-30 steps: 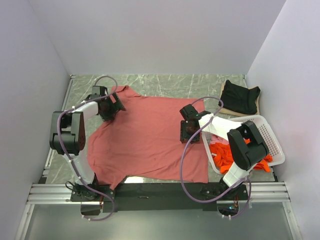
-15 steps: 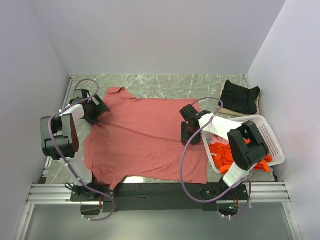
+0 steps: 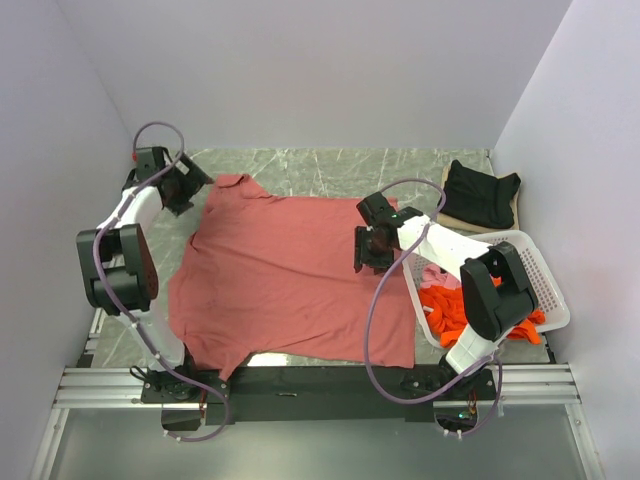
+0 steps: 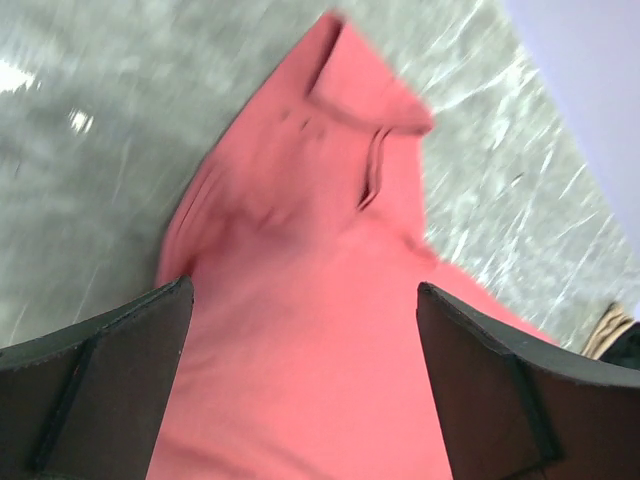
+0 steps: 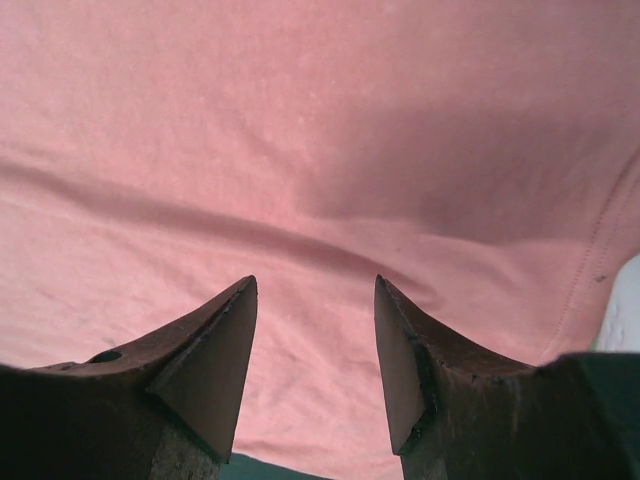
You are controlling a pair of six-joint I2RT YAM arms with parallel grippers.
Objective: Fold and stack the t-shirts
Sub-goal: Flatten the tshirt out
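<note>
red shirt (image 3: 290, 280) lies spread flat, filling the middle of the worktop (image 3: 330, 165) from the near edge toward the far-left corner. black shirt (image 3: 480, 193) sits at the far-right corner. orange shirt (image 3: 450, 305) and pink shirt (image 3: 435, 272) are in the basket (image 3: 545, 275) at the right edge. left gripper (image 3: 185, 185) hangs by the far-left corner just off the shirt's tip, jaws at full spread, holding nothing. right gripper (image 3: 368, 250) is low over the shirt's right side near the basket, jaws about half apart, cloth beneath them but none pinched. judged step: taking hold for the first fold of the red shirt. to do it well, bring the left down on the far-left tip and the right on the right hem, pinch at the edge only, lift both evenly so the cloth does not drag or bunch, and keep the right arm off the basket rim. the top view alone gives the whole layout and the other shirts. the left wrist view, though blurred, shows a turned-over flap and a seam at the tip. the right wrist view shows a long crease and the hem stitching.
</note>
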